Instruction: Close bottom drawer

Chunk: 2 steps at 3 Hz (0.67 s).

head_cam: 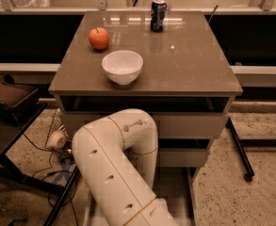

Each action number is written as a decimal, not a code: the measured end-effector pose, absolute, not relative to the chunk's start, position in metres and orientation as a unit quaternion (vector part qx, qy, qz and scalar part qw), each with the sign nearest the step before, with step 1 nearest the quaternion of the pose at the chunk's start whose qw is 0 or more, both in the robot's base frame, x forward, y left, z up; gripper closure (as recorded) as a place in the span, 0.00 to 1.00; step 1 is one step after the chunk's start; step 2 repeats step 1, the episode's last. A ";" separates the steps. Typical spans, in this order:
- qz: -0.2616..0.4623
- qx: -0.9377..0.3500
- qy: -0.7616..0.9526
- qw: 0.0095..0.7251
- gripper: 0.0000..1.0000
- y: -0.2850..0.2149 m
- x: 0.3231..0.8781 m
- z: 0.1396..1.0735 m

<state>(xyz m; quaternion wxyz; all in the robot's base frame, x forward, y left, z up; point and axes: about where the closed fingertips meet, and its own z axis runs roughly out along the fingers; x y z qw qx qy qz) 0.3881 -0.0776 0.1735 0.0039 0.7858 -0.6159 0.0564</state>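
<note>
The cabinet (194, 125) stands under a brown table top. Its bottom drawer (176, 197) sticks out toward the camera, showing a pale inside and a side rail on the right. Its front and handle are out of view. My white arm (114, 159) rises from the lower edge, bends at the elbow in front of the upper drawers and runs back down toward the drawer. The gripper is hidden behind the arm's own links, low in front of the cabinet.
A red apple (99, 38), a white bowl (122, 66) and a soda can (158, 15) stand on the table top (189, 60). A dark chair (8, 98) and cables lie to the left. A black leg (239, 147) angles along the floor on the right.
</note>
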 end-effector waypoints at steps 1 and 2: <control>0.056 0.786 -0.616 0.004 0.00 -0.078 0.388 0.173; 0.056 0.786 -0.616 0.004 0.00 -0.078 0.388 0.173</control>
